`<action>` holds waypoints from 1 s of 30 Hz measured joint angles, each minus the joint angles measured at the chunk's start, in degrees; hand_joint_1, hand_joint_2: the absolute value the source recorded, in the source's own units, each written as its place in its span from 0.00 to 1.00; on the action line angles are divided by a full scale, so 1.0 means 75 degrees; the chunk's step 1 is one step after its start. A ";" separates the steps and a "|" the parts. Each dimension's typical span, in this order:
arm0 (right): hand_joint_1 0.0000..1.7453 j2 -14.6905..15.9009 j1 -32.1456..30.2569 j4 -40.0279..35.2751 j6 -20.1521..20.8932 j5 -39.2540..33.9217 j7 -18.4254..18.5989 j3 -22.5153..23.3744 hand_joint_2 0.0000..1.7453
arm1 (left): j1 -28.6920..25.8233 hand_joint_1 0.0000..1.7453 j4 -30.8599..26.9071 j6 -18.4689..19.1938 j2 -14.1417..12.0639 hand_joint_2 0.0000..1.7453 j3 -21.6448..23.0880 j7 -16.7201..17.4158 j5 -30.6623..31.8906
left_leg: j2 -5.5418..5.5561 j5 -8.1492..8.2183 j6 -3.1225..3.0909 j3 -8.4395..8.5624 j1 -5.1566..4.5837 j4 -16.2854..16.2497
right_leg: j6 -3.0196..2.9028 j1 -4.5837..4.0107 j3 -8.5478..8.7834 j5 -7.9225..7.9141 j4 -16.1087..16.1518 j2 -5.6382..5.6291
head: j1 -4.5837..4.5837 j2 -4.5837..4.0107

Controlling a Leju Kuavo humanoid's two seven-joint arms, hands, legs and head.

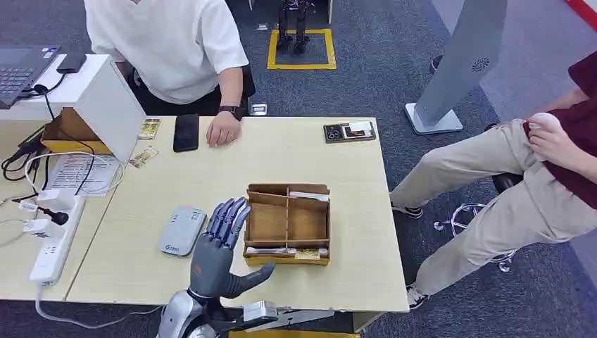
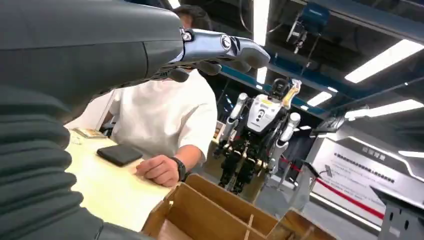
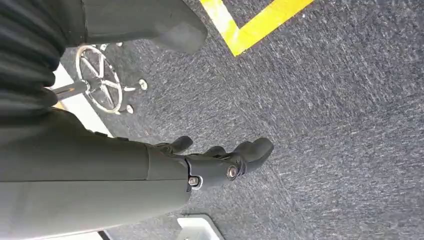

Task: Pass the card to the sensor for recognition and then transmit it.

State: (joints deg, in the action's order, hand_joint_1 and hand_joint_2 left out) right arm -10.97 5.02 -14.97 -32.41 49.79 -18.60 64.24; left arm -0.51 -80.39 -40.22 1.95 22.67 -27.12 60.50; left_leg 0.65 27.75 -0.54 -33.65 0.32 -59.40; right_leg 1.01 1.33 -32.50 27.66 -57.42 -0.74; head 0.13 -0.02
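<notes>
A grey-white card sensor (image 1: 181,230) lies flat on the pale wooden table (image 1: 141,267). To its right stands an open wooden box (image 1: 287,224) with compartments; cards (image 1: 285,251) lie in its front slot and more cards (image 1: 308,196) in its back slot. My left hand (image 1: 218,248) hovers between the sensor and the box, fingers spread forward, thumb reaching toward the box's front corner, holding nothing. In the left wrist view the left hand (image 2: 215,50) is beside the box (image 2: 210,215). My right hand (image 3: 220,160) hangs over dark carpet, empty, fingers loosely extended.
A person in a white shirt sits across the table, one hand (image 1: 224,130) resting beside a black phone (image 1: 186,132). Another person (image 1: 535,169) sits at the right. A power strip (image 1: 53,243) and cables lie left; a face-down phone with a white card on it is at the far edge.
</notes>
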 joint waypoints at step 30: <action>0.00 0.0015 -0.0008 0.0000 -0.0020 0.0017 0.0067 0.0000 1.00 | -0.0048 0.00 0.0288 -0.0006 0.0437 1.00 -0.0195 0.0507 0.2020 | 0.0001 0.0002 -0.0003 -0.0002 0.0000 0.0000 | 0.0000 0.0000 0.0000 0.0000 0.0000 0.0002 | 0.0000 0.0000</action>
State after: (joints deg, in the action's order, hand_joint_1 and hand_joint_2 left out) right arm -10.86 4.96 -14.97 -32.57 49.92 -18.10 64.24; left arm -0.87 -78.23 -40.26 5.22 21.20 -23.32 75.65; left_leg 0.66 27.76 -0.57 -33.66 0.32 -59.40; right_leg 1.01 1.33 -32.50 27.67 -57.42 -0.72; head 0.13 -0.02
